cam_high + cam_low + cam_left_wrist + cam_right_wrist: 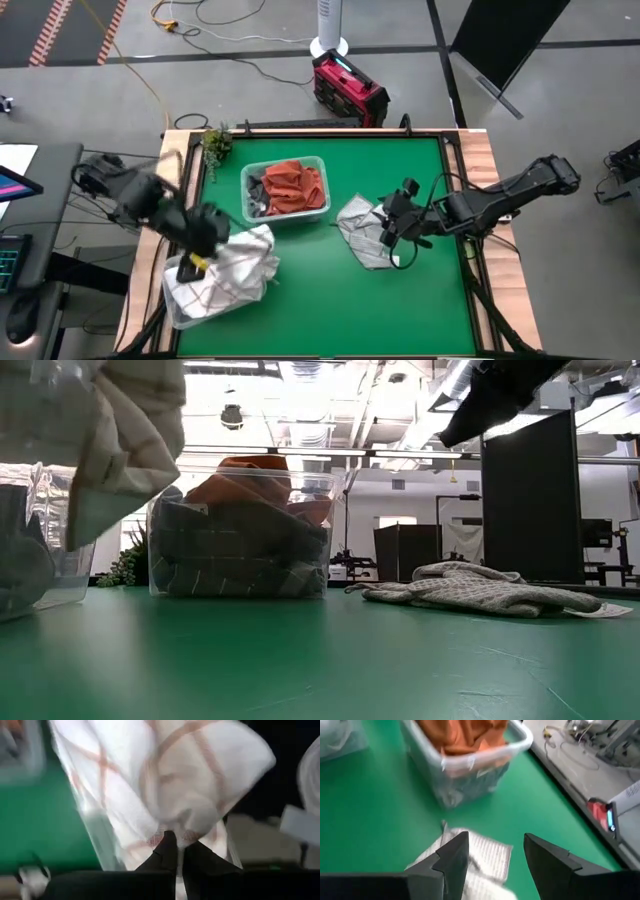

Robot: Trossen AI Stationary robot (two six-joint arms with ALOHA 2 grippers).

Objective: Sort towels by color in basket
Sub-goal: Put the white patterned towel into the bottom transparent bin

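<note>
My left gripper [197, 262] is shut on a white towel with thin red grid lines [240, 262]. It holds the towel over a clear basket [178, 312] at the table's near left. A second clear basket [322, 165] at mid-table holds rust orange [295, 180] and dark grey [235, 555] towels. A grey plaid towel [362, 238] lies crumpled flat on the green table. My right gripper [392, 228] hovers part open well above it, with its fingers [455, 852] apart over the cloth [482, 852]. My left gripper pinches a bunched fold of the white red-grid towel [172, 827] between its two fingertips [167, 847]. The cloth billows out beyond the fingers in several layers. In the low view the towel [120, 430] hangs lifted over the left basket [40, 560]; whether it touches the basket cannot be told.
A small green plant [215, 145] stands at the table's far left corner. Wooden rails border the green mat [400, 310], which shows bare toward the near right. Cables and a red device [350, 85] lie on the floor beyond the far edge.
</note>
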